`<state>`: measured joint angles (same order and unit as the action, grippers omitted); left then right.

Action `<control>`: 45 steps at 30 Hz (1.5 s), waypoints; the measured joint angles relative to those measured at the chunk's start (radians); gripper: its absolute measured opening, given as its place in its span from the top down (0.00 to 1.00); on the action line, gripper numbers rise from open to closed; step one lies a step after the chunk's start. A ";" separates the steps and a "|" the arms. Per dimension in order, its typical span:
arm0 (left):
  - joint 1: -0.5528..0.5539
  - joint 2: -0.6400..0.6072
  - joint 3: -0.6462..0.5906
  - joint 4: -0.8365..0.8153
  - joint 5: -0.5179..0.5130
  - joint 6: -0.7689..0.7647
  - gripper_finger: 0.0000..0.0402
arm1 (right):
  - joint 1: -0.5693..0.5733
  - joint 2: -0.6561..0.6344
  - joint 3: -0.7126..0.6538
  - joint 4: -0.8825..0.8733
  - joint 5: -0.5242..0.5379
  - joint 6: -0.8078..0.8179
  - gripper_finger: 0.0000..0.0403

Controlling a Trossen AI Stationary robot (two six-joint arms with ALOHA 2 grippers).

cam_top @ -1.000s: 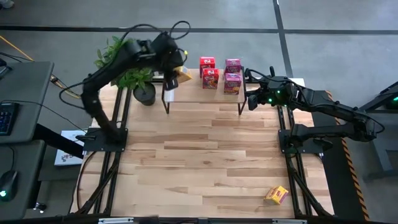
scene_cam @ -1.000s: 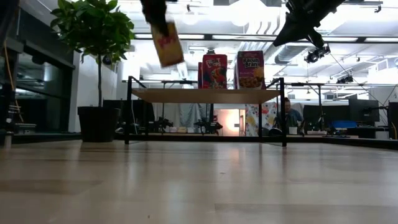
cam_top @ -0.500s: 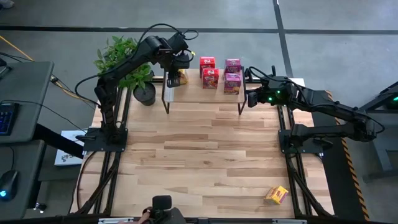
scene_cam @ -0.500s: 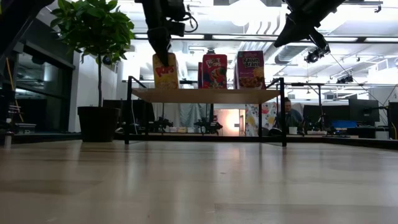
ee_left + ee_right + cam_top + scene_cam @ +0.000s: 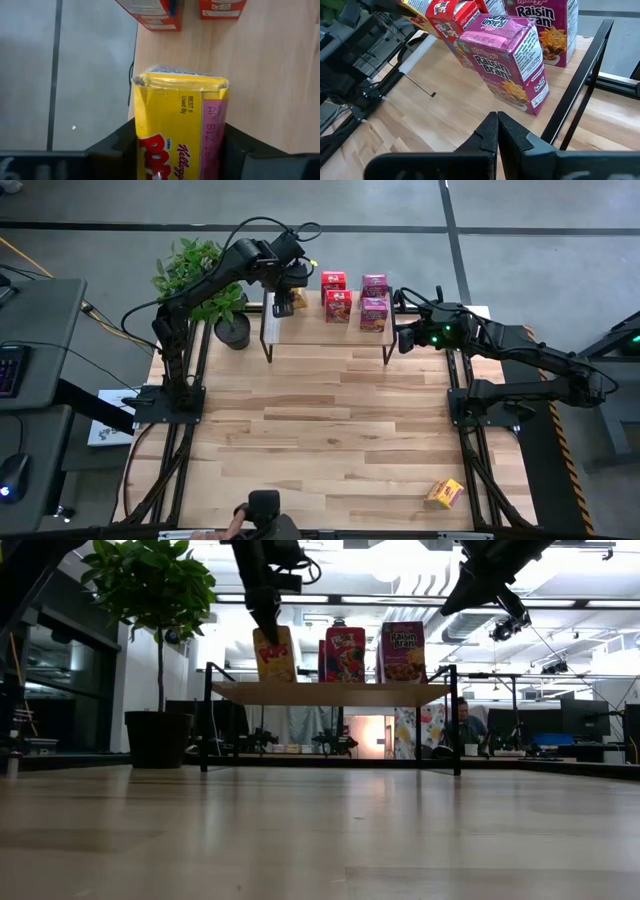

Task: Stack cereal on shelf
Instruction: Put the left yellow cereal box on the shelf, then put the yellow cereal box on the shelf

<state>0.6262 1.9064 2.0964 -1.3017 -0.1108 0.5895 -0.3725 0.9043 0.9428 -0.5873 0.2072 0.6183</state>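
Far left of the high view: a potted plant (image 5: 207, 290) at the table's back-left corner, just beside the shelf (image 5: 330, 332). In the low view, the same leafy plant (image 5: 152, 585) in a dark pot left of the rack.

Next, the left gripper (image 5: 283, 302) over the shelf's left end, reaching from the left arm's base on the table's left edge. Between its fingers (image 5: 112, 150), a yellow Corn Pops box (image 5: 178, 125), upright, bottom on the light wood top (image 5: 330, 692); dark fingers on both sides of the box, close to its faces, contact not clear enough to call a firm grip. Same yellow box (image 5: 273, 654) seen from table height standing at the shelf's left part, gripper directly above it.

Middle of the shelf: two red cereal boxes (image 5: 336, 295), one behind the other. Just right of them, two magenta Raisin Bran boxes (image 5: 374, 303), also one behind the other; the nearer Raisin Bran box (image 5: 512, 62) close to the shelf's black wire leg (image 5: 572, 90).

Beside the shelf's right end, above the table: the right gripper (image 5: 497, 131), fingers pressed together, empty.

Far front right of the tabletop (image 5: 330, 440): a second yellow box (image 5: 445, 493), lying alone, well apart from the shelf.
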 joint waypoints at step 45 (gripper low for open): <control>-0.278 -0.094 0.240 0.506 0.406 -0.682 0.53 | 0.000 -0.003 0.000 -0.008 -0.083 -0.187 1.00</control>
<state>0.3479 1.8126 2.3363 -0.7952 0.2949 -0.0923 -0.3725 0.9013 0.9428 -0.5953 0.1239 0.4311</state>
